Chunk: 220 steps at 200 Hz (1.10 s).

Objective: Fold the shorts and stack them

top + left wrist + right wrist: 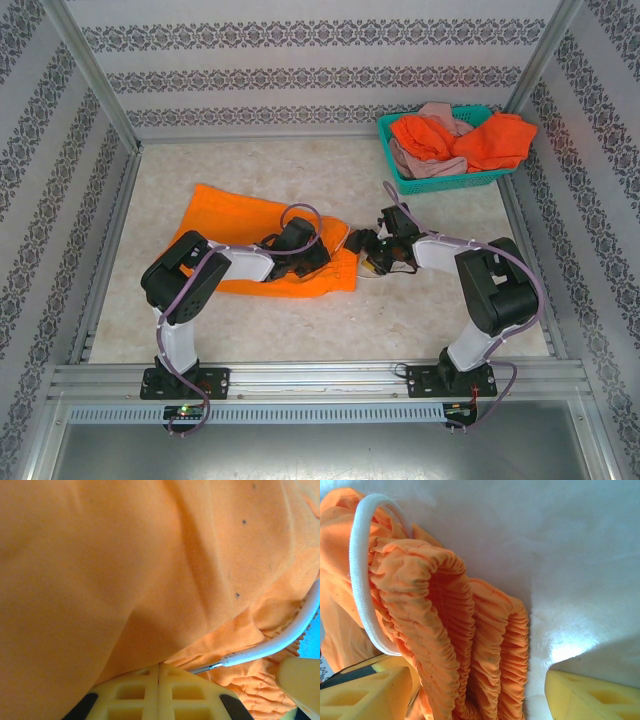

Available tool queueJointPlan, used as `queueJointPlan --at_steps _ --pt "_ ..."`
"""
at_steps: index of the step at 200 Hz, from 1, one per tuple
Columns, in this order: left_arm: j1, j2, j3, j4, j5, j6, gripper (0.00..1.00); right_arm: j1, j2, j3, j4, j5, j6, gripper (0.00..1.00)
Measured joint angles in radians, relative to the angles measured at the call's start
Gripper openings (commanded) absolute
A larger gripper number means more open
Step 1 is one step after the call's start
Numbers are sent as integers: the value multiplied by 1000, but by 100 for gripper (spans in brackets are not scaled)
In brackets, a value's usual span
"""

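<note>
Two sets of fingers, two different stories here. The left gripper [159,667] is clamped right shut. Going by the ridge of fabric tenting off its tips, it has a fold of the bright orange shorts [230,225] nipped. The pinch itself is tucked under cloth, so I can't swear how many layers are in it. The right gripper [475,677] is spread wide and holding nothing, with one yellow finger on either side of the gathered waistband [470,645]. The white drawstring [357,580] loops out just beside one of those fingers.

From above, both grippers sit close together at the waistband end of the shorts, which lie folded in half lengthwise on the table [450,300]. The darker red-orange pair [500,140] and the dusty pink pair [425,165] are well away in the teal basket [430,186] at the far right corner, so I'd say folding has barely started.

What I'd worry about:
- The right jaws could close on the drawstring loop instead of the elastic, and then the lift would just pull string.
- A thin single-layer pinch on the left could slip, so the fold would land crooked.
- The two wrists are crowded together and could bump each other.
</note>
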Motion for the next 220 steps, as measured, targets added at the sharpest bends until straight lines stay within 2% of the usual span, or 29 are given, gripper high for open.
queueJointPlan --at_steps 41,113,220 --pt "0 -4 -7 4 -3 0 4 11 -6 3 -13 26 -25 76" --pt "0 -4 -8 8 -2 0 4 13 5 13 -24 29 -6 68" --pt "0 -4 -13 17 -2 -1 4 51 31 75 -111 105 38 65"
